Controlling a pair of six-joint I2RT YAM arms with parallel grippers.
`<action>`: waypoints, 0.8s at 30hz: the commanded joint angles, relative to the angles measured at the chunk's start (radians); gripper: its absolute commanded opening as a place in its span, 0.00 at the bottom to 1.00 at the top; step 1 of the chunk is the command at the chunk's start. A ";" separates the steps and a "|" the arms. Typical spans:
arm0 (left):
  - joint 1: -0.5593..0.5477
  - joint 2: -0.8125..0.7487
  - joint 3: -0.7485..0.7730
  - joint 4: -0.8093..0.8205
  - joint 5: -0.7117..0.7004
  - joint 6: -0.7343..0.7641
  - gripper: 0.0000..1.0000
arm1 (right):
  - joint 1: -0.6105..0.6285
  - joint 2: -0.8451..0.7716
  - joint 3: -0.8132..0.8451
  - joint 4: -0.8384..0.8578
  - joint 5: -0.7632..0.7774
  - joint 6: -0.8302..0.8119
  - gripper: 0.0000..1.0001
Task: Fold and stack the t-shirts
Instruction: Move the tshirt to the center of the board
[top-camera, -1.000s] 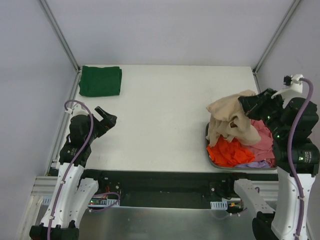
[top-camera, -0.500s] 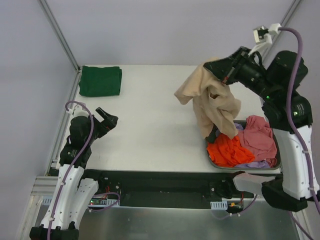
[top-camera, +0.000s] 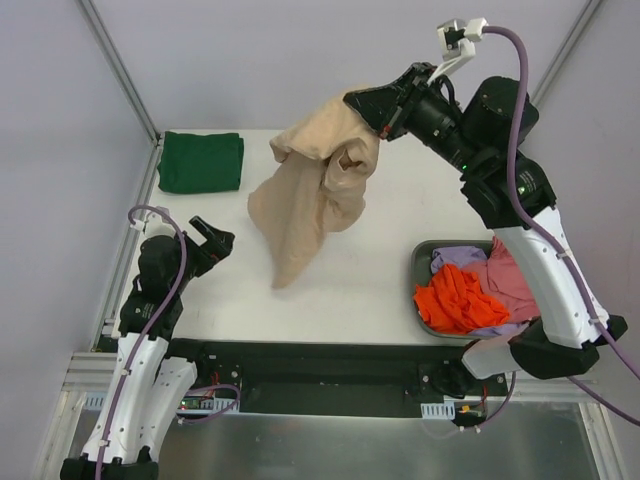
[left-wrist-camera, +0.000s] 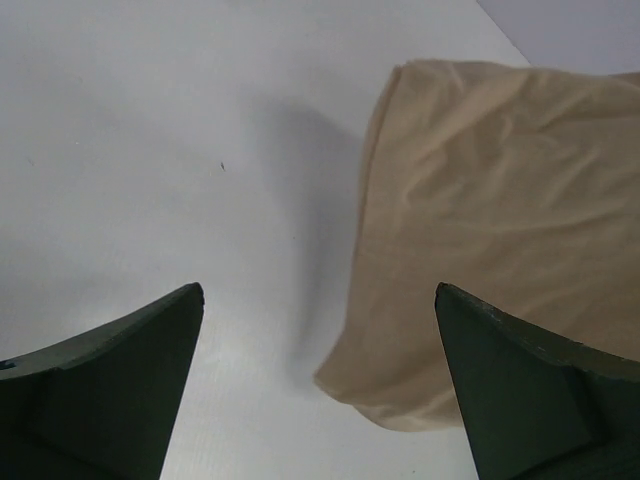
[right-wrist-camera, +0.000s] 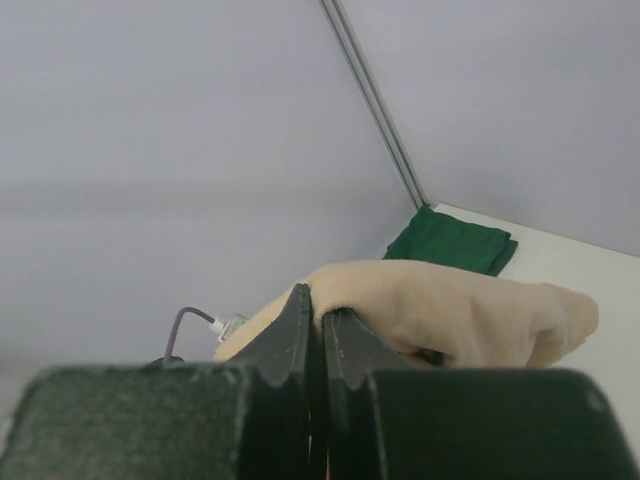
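Observation:
My right gripper (top-camera: 372, 108) is shut on the beige t-shirt (top-camera: 312, 190) and holds it high over the middle of the table; the cloth hangs down with its lower end near the table. It also shows in the right wrist view (right-wrist-camera: 460, 310) and the left wrist view (left-wrist-camera: 500, 220). A folded dark green t-shirt (top-camera: 201, 161) lies at the far left corner. Orange-red (top-camera: 458, 299), pink (top-camera: 515, 275) and lilac (top-camera: 455, 258) t-shirts lie crumpled in the grey tub (top-camera: 418, 272). My left gripper (top-camera: 214, 238) is open and empty at the left edge, facing the beige shirt.
The grey tub sits at the near right edge of the white table (top-camera: 370, 260). Metal frame posts (top-camera: 120, 70) stand at the far corners, with grey walls around.
My right arm has lifted the beige t-shirt out of the tub and swung it up and left over the table's middle. The left arm has not moved.

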 joint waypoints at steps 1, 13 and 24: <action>-0.013 -0.025 -0.022 0.030 -0.069 0.008 0.99 | 0.006 -0.142 -0.201 0.159 0.104 -0.045 0.01; -0.013 0.077 -0.016 -0.011 -0.081 -0.035 0.99 | -0.048 -0.379 -0.978 -0.056 0.558 -0.051 0.96; -0.013 0.219 -0.065 -0.200 -0.173 -0.131 0.99 | -0.023 -0.491 -1.197 -0.039 0.434 -0.034 0.96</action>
